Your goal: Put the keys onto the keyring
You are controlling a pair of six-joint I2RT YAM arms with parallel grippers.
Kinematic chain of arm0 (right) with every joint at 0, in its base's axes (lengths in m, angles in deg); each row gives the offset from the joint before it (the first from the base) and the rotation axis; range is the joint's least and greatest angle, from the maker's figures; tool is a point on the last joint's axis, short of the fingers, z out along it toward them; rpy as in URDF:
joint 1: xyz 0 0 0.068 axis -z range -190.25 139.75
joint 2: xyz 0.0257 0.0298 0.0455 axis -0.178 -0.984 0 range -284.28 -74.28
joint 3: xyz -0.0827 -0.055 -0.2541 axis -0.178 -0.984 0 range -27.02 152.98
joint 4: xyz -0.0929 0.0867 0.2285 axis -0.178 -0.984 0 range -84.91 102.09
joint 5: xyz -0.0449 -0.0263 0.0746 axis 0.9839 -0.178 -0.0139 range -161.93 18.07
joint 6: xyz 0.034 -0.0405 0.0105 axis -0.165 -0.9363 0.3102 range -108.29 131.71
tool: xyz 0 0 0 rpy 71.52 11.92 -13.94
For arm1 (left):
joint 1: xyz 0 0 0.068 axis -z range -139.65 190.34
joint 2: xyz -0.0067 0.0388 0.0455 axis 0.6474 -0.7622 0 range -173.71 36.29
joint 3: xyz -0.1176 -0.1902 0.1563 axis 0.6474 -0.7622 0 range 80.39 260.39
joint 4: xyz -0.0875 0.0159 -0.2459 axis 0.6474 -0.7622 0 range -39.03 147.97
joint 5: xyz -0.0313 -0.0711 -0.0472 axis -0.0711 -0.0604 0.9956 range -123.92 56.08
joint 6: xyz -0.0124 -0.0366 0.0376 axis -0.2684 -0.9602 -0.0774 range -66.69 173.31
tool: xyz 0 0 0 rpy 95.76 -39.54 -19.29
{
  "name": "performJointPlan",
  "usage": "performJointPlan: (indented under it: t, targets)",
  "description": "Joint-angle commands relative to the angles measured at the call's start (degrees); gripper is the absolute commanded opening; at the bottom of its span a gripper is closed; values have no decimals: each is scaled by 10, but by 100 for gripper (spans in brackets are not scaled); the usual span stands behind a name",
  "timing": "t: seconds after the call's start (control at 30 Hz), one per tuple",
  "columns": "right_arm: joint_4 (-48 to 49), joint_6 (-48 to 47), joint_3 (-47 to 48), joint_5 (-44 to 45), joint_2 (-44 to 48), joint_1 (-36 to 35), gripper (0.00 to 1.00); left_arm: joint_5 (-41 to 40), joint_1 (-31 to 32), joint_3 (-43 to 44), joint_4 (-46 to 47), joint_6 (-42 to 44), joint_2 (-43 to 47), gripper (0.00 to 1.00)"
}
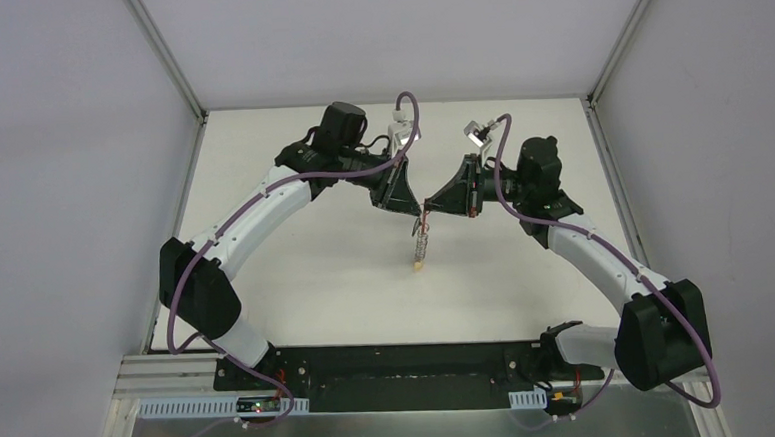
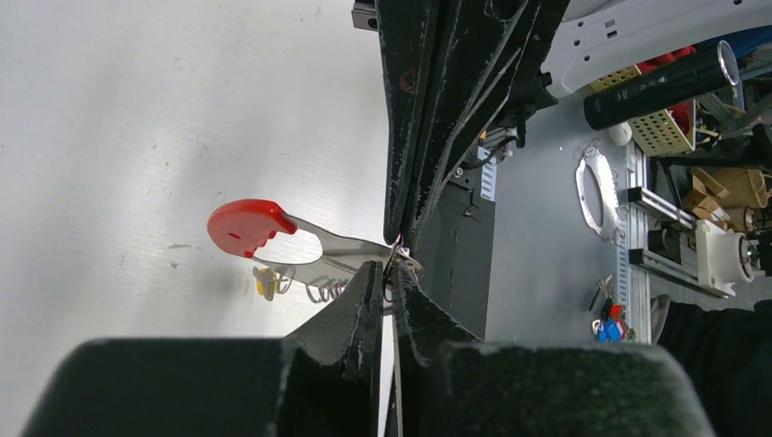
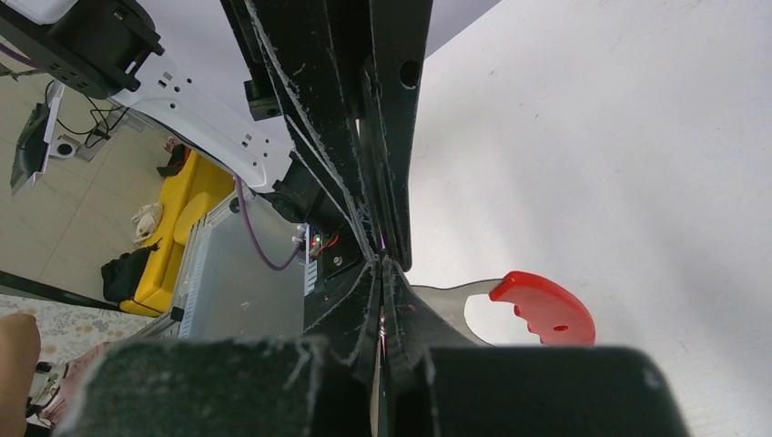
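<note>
Silver keys (image 2: 319,266) dangle just past the left gripper (image 2: 390,273), its jaws clamped on the bunch's top ring. Right gripper (image 3: 382,273) meets it tip to tip, jaws clamped by the grey strap (image 3: 437,299). Keyring small but visible at the gripper tips; best keep one arm steady, nudging the other gently, over the worktop (image 1: 316,272).

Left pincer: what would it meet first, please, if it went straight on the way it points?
Most likely the right pincer, tip to tip with the left pincer, the keys hanging at that junction.
</note>
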Motion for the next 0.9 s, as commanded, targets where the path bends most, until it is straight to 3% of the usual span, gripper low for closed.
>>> performJointPlan:
  t: [0.0, 0.27, 0.53, 0.87]
  targets:
    - [41, 1, -1, -12, 5, 2, 0, 24, 4, -5, 19, -1, 24, 4]
    - [33, -8, -1, 3, 2, 3, 0, 17, 4, 7, 14, -27, 25, 0]
    - [-119, -111, 50, 49, 2, 2, 0, -82, 4, 76, -120, 2, 11, 0]
    - [-242, -199, 131, 49, -12, 1, 0, -134, 4, 90, -153, 39, 36, 0]
